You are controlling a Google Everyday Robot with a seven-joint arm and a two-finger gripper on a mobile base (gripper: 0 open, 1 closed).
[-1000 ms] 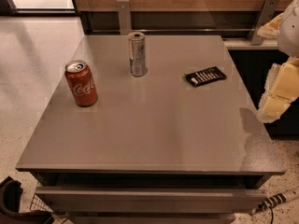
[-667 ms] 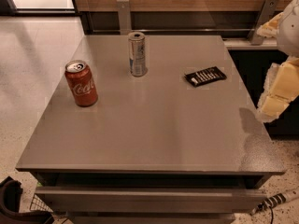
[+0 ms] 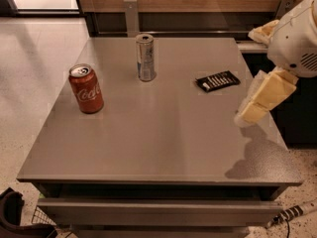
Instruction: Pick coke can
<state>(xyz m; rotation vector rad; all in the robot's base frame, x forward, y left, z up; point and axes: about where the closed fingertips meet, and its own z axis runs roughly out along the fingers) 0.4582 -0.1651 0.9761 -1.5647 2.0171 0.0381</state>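
Leftward stands the short red coke can [image 3: 86,89]; a slim silver can [image 3: 145,57] and a flat black packet [image 3: 217,81] sit toward the cream gripper [image 3: 250,112], which holds nothing.

At the right edge of the table [image 3: 163,143], the gripper [image 3: 247,114] is pale cream and blocky; above it sits a rounded white housing [image 3: 297,38] with vent slots
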